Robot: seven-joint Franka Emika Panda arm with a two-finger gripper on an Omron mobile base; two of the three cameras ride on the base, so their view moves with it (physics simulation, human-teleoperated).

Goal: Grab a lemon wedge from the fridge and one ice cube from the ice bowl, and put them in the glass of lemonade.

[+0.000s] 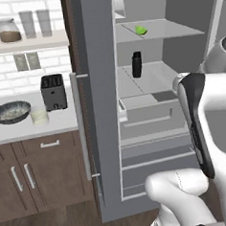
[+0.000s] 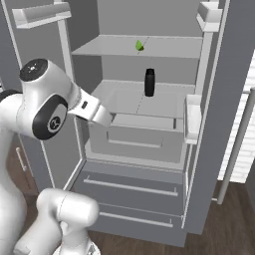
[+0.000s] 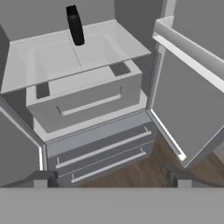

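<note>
The fridge (image 1: 101, 87) stands with both doors open, its pale shelves showing. The lemon wedge (image 1: 140, 30) (image 2: 140, 46), small and yellow-green, lies on the upper shelf. On the counter to the left of the fridge, the ice bowl (image 1: 11, 112) sits beside the glass of lemonade (image 1: 39, 116). In the hand view my gripper (image 3: 111, 180) is open, its fingertips (image 3: 41, 178) wide apart with nothing between them. It looks down at the fridge's middle shelf and drawers, well below the wedge's shelf.
A black bottle (image 1: 136, 64) (image 2: 149, 82) (image 3: 75, 25) stands on the middle shelf above a pale drawer (image 3: 87, 103). A toaster (image 1: 53, 92) sits behind the glass. A brown-filled jar (image 1: 10, 31) and tall glasses (image 1: 36, 22) are on the wall shelf. The right fridge door (image 2: 219, 109) flanks the opening.
</note>
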